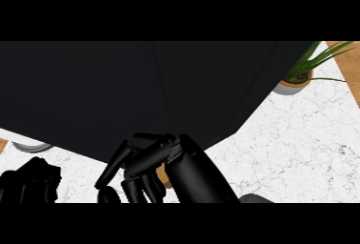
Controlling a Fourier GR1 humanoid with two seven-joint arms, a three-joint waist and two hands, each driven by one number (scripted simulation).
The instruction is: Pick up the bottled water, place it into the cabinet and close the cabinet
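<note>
Head view: right hand [151,164] sits low centre, up against the lower edge of the dark cabinet [134,95]. Its fingers are curled down and inward, w/ a sliver of tan showing between them, which I take to be the bottled water [163,175], pinched in the curl; can't confirm more since the hand hides nearly all of it. Left hand [29,183] is at the lower left edge of the view, over the worktop's front, knuckles bunched and holding nothing I can see.

The cabinet fills most of the view, a big black slab over the white marble worktop [302,143]; can't tell if its door is open or where the opening is. Potted plant [299,81] stands at the worktop's far right, near the wood edge. A pale round rim [29,145] peeks from under the cabinet at left.

My read: carry/insert step, bottle in hand at the cabinet. Next I'd need to move it into the cabinet, let go, withdraw, then push the door to.
</note>
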